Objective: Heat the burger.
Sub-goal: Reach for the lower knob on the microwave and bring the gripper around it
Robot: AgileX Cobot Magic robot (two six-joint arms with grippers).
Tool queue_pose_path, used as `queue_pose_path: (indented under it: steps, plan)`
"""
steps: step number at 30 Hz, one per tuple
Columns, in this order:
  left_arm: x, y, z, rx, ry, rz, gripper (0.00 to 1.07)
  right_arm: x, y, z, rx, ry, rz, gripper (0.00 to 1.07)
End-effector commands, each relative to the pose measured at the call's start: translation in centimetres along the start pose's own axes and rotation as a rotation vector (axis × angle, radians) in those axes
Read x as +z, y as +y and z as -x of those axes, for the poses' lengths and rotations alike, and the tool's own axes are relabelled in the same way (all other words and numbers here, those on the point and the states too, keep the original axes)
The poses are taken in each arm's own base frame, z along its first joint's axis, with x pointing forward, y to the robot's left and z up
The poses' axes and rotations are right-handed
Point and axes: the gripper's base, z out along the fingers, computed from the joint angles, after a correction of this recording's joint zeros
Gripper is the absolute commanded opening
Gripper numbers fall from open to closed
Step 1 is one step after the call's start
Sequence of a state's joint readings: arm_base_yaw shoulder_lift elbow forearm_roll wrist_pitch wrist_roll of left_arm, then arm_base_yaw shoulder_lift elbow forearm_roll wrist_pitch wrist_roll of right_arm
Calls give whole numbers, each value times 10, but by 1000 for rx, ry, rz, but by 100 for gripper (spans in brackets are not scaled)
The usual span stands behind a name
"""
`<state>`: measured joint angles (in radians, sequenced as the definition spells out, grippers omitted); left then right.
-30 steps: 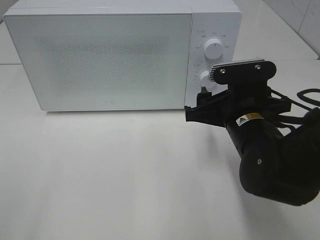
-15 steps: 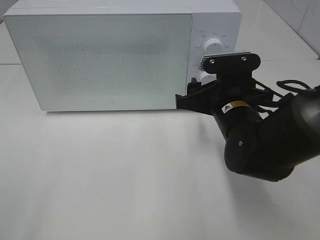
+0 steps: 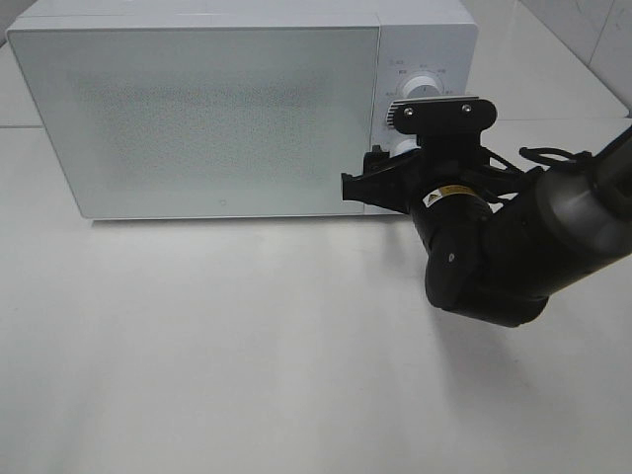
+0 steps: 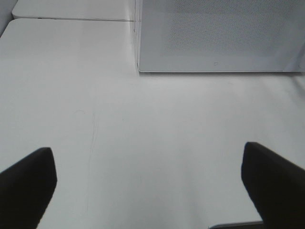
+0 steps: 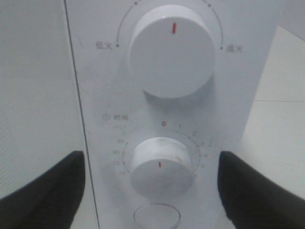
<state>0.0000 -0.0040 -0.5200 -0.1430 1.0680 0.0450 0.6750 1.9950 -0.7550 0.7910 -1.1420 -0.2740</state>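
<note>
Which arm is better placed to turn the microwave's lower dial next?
Right: its open fingers flank the lower dial. The left fingers hang over table before the door.

The burger is hidden in every view. The white microwave stands on the bench with its frosted door shut, and its timer knob lies just ahead of the spread right fingers, between them.

The right arm has swung left and closer to the microwave, its wrist now largely hiding the lower dial.
</note>
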Motion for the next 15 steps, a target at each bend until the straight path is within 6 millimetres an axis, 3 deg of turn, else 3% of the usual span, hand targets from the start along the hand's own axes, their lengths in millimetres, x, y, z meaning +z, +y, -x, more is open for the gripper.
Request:
queue_pose_path:
  steps: [1,15]
  plan:
    - [-1,-1,-2,-7,-9,-4,98,8,-1,0,10,-2,-5,75]
    - [-1,-1,-2,-7,-9,-4,98,24,4,-6,16,-8,-7,75]
